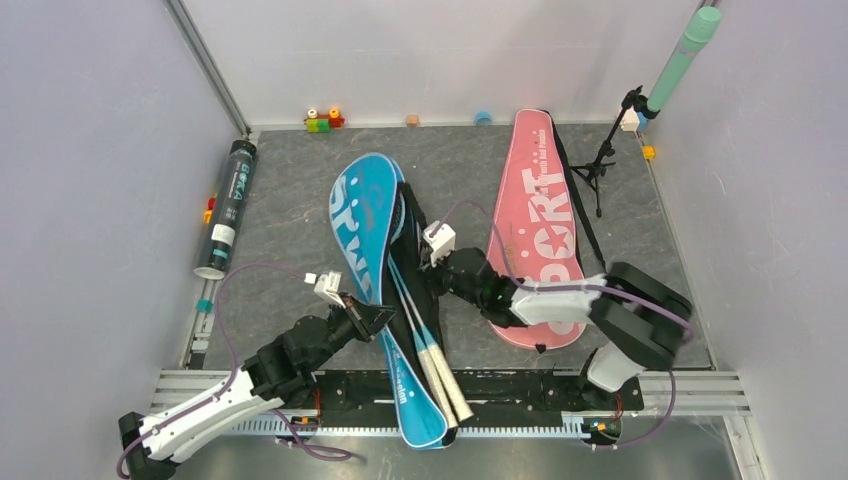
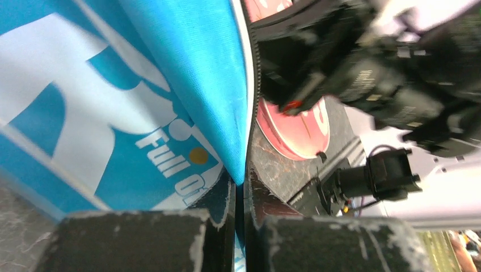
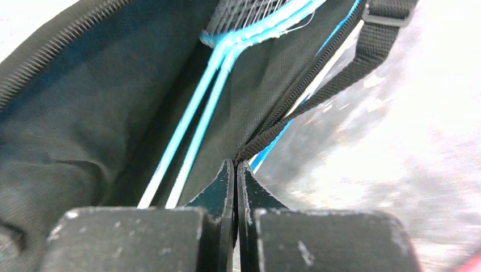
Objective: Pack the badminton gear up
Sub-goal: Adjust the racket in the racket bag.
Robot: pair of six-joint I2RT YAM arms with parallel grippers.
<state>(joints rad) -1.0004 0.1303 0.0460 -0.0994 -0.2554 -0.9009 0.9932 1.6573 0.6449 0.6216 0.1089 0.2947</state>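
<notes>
The blue bag (image 1: 362, 215) is laid open in the centre of the frame, with the rackets (image 1: 436, 365) inside. Its flap is pinched by the left gripper (image 1: 375, 318), its zip edge by the right gripper (image 1: 428, 265).

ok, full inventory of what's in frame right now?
blue bag: 1, blue, centre, open
rackets: 2, blue with white handles, inside blue bag, handles poking out toward the near edge
pink bag: 1, pink, right of centre
tube: 1, dark, left edge
tripod stand: 1, black, back right
cylinder: 1, pale green, back right corner
toy blocks: several, mixed colours, mostly along back wall
left gripper: jaws shut on blue bag's edge
right gripper: jaws shut on blue bag's zip edge
</notes>
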